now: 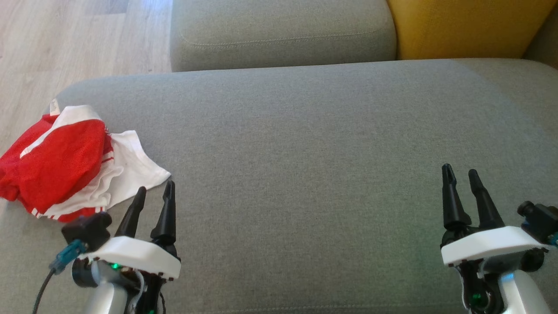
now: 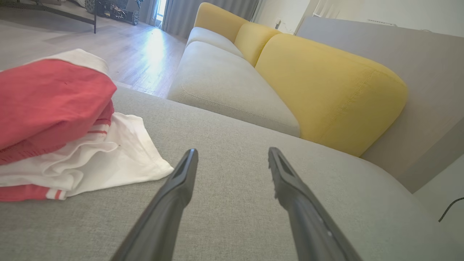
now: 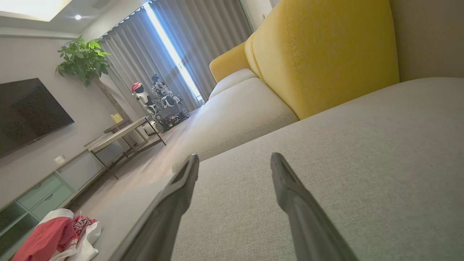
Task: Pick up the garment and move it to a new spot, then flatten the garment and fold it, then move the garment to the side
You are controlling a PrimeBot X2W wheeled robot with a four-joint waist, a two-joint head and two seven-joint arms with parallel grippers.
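While both my arms hang low over the grey sofa seat (image 1: 305, 131), my left gripper (image 1: 154, 192) has its two dark fingers spread wide with nothing between them. Its tips sit just beside the white corner of the garment (image 1: 65, 165). In my left wrist view a thin strip of grey fabric shows between that corner and my nearer finger, so I read them as apart.

The garment lies in a crumpled heap at the left end of the seat, close to the edge where the wooden floor (image 1: 65, 39) begins. Red mesh is bunched on top, white cloth spreads out beneath it toward my left fingers, and a red-and-white striped trim shows along the near side.

My right gripper (image 1: 461, 174) is over the right part of the same seat, well apart from the garment. Its jaws are also fully spread and it holds nothing; bare grey upholstery lies under and ahead of it. Beyond the seat I see a second grey cushion (image 1: 283, 30), and a yellow cushion (image 1: 462, 26) just beside it on the right.
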